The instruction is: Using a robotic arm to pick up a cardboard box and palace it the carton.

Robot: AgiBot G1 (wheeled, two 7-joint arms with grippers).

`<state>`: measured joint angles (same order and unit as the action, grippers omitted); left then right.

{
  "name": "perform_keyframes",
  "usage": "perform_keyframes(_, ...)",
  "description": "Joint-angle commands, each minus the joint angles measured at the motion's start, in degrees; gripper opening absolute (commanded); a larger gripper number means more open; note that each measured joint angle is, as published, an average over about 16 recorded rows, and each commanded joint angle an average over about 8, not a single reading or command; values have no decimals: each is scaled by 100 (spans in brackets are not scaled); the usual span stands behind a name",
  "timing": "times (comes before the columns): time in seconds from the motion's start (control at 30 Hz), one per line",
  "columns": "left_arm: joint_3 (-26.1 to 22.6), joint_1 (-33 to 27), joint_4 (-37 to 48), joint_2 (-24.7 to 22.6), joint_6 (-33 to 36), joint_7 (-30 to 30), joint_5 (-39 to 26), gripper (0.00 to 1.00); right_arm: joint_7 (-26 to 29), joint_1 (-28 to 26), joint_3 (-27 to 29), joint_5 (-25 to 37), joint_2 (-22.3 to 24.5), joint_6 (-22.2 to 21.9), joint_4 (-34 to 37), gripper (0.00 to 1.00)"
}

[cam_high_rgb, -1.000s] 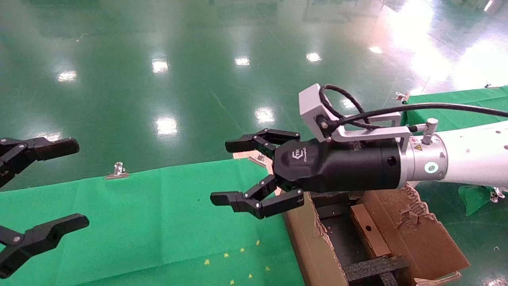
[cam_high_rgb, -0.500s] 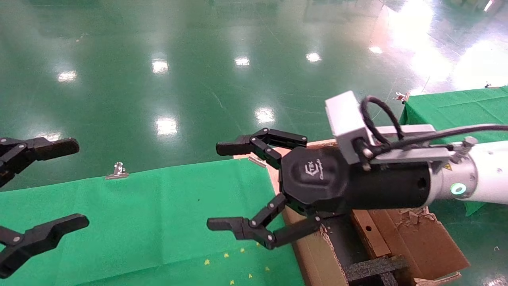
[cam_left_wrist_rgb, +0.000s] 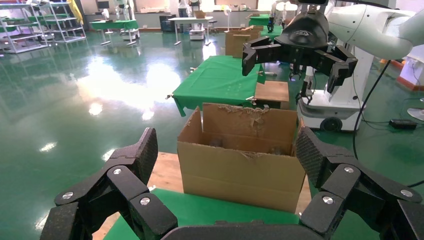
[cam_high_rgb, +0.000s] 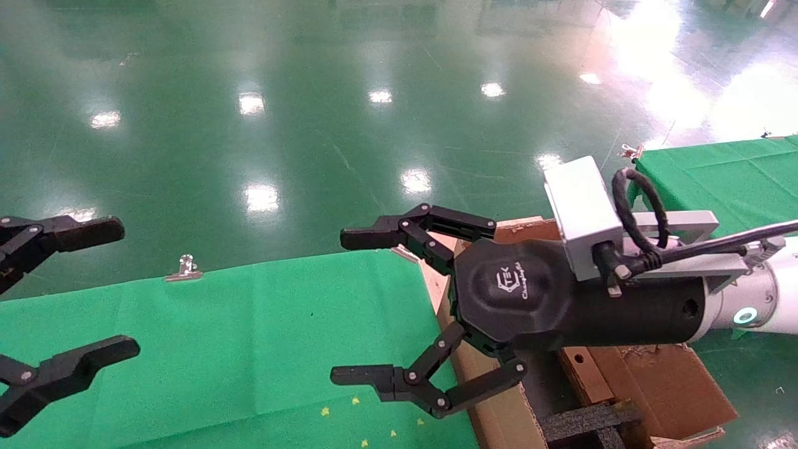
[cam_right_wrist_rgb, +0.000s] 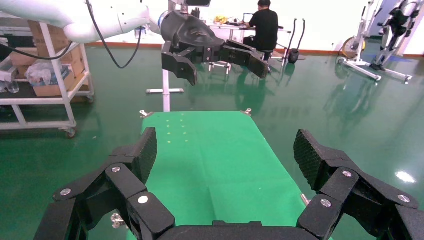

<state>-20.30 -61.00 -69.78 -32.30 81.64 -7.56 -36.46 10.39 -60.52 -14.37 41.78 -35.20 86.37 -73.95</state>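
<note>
The robotic arm, white with a glowing teal ring, reaches in from the right. Its right gripper is open and holds nothing, hovering over the green table's right end and the carton's far-left corner. The cardboard box, small and brown with a round hole, lies inside the carton, partly hidden by the gripper body. From the left wrist view the carton stands straight ahead with ragged flaps. My left gripper hangs open and empty at the far left, above the table.
The green-cloth table is held by metal clips. Black foam inserts sit in the carton. A second green table stands behind the right arm, with a brown box shape on it. Glossy green floor surrounds everything.
The right gripper has risen closer to the head camera and sits lower in the head view, and its fingers stay open. The left gripper has not moved.
</note>
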Motion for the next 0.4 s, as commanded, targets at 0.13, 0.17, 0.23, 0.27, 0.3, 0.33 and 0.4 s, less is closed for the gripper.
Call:
perform_keyframes(0.13, 0, 0, 0, 0, 0, 0, 0, 100, 13, -37, -61, 0, 5, -24, 14, 100)
perform_keyframes(0.17, 0, 0, 0, 0, 0, 0, 0, 100, 16, -43, -71, 0, 6, -28, 17, 100)
perform_keyframes(0.23, 0, 0, 0, 0, 0, 0, 0, 100, 20, -54, -89, 0, 8, -36, 20, 100)
perform_keyframes(0.27, 0, 0, 0, 0, 0, 0, 0, 100, 22, -59, -96, 0, 9, -39, 22, 100)
perform_keyframes(0.3, 0, 0, 0, 0, 0, 0, 0, 100, 24, -63, -104, 0, 10, -42, 23, 100)
perform_keyframes(0.33, 0, 0, 0, 0, 0, 0, 0, 100, 25, -66, -107, 0, 10, -43, 24, 100)
perform_keyframes(0.4, 0, 0, 0, 0, 0, 0, 0, 100, 26, -70, -114, 0, 11, -45, 26, 100)
